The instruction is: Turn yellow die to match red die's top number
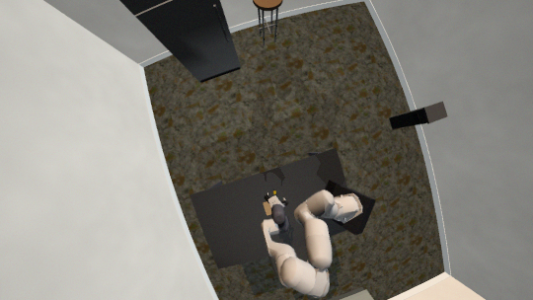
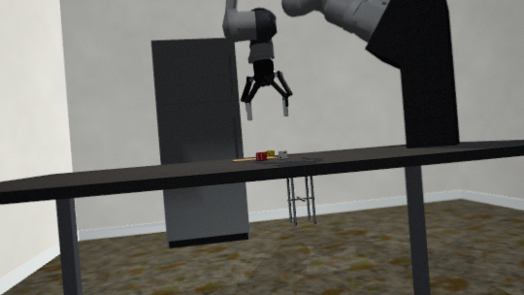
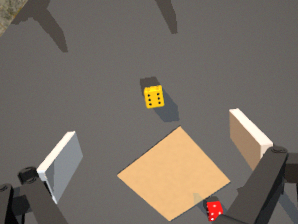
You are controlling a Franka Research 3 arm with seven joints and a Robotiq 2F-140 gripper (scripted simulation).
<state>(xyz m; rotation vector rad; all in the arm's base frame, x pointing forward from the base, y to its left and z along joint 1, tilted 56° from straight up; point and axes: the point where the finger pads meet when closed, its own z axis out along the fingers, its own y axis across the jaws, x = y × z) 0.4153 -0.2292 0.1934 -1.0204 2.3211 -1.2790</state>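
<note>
The hand [image 2: 266,111] hangs well above the table [image 2: 146,176], its two fingers spread as wide as they go and nothing between them. It touches no die, no mat and no part of the table. In the exterior view the finger pads [image 2: 248,111] point straight down, with open air beneath them down to the dice.

In the wrist view the two pads [image 3: 61,164] frame the scene from either side. The yellow die [image 3: 154,96] lies on the bare dark table between them, off the tan mat [image 3: 174,172] and a little apart from the mat's far corner. Its top face shows six pips. The red die [image 3: 214,209] sits at the mat's near right edge, just beside the right finger in the picture but lower than it; its top pips are too small to count here.

The exterior view shows the red die [image 2: 261,155], the yellow die [image 2: 271,153] and a white die [image 2: 283,154] in a short row on the table, with the thin mat [image 2: 243,159] showing as a tan strip at their left. No die lies on another.
</note>
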